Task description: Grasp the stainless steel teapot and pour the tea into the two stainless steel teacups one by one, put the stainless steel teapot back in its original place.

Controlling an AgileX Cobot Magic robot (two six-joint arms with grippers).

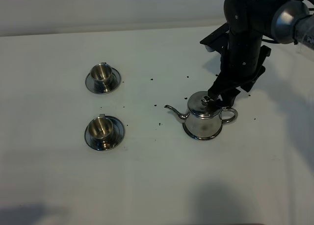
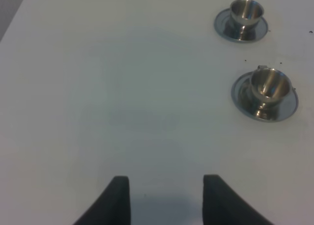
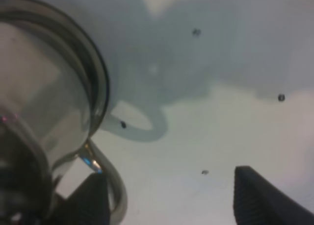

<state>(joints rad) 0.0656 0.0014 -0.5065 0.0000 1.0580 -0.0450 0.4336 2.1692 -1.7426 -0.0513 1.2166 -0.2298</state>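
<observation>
Teapot (image 1: 203,118) upright on white bench (image 1: 147,186), well right of far teacup (image 1: 102,74) and near teacup (image 1: 101,128).
Right claw (image 1: 223,95) spread wide, straddling loop handle (image 1: 229,115), clamped on nothing; left claw (image 2: 167,203) apart over bare bench; dark specks (image 1: 155,106) scattered between.

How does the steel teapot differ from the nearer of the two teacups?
The teapot is far larger than the nearer teacup. The teapot is closed by a domed, knobbed lid; the teacup is open on top. The teapot has a thin curved spout; the teacup has none. The teapot stands straight on the table; the teacup sits on a saucer. Both are shiny steel, upright, with handles.
</observation>
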